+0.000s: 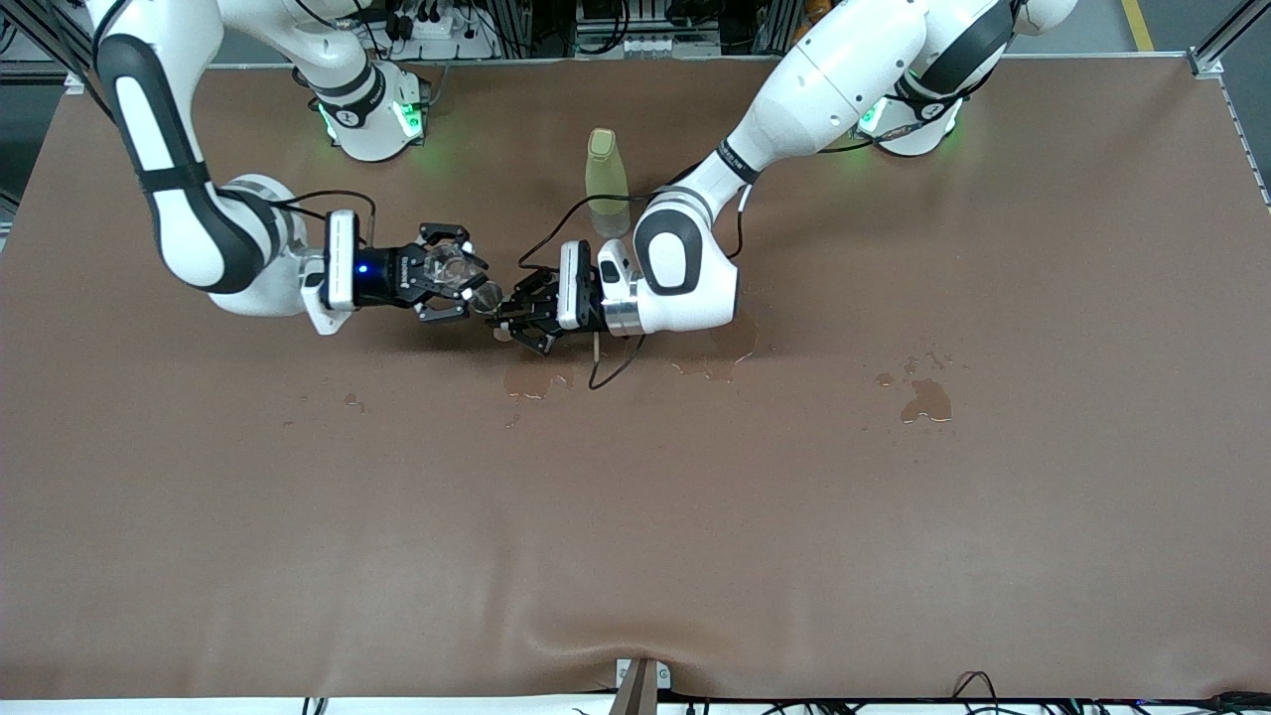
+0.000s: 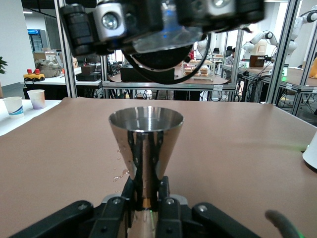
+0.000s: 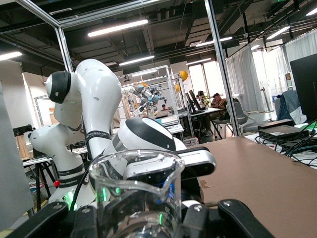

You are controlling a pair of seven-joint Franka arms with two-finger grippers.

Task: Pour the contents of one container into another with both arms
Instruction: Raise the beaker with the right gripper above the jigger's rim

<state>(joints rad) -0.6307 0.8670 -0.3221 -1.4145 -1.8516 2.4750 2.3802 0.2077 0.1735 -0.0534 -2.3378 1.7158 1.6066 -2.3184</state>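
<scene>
A clear glass beaker (image 1: 455, 270) with a pouring lip is held over the table by my right gripper (image 1: 447, 273), which is shut on it and has it close to upright. In the right wrist view the beaker (image 3: 136, 193) fills the space between the right gripper (image 3: 138, 220)'s fingers. My left gripper (image 1: 518, 313) is shut on the narrow waist of a metal jigger cup (image 1: 490, 298), held upright just under the beaker's lip. The left wrist view shows the jigger (image 2: 146, 134) in the left gripper (image 2: 146, 193), its bowl wet, with the beaker (image 2: 166, 42) above it.
A yellow-green bottle (image 1: 607, 184) stands upright beside the left arm's forearm, farther from the front camera than the grippers. Wet patches lie on the brown table cover (image 1: 635, 516) below the grippers (image 1: 536, 382) and toward the left arm's end (image 1: 928, 397).
</scene>
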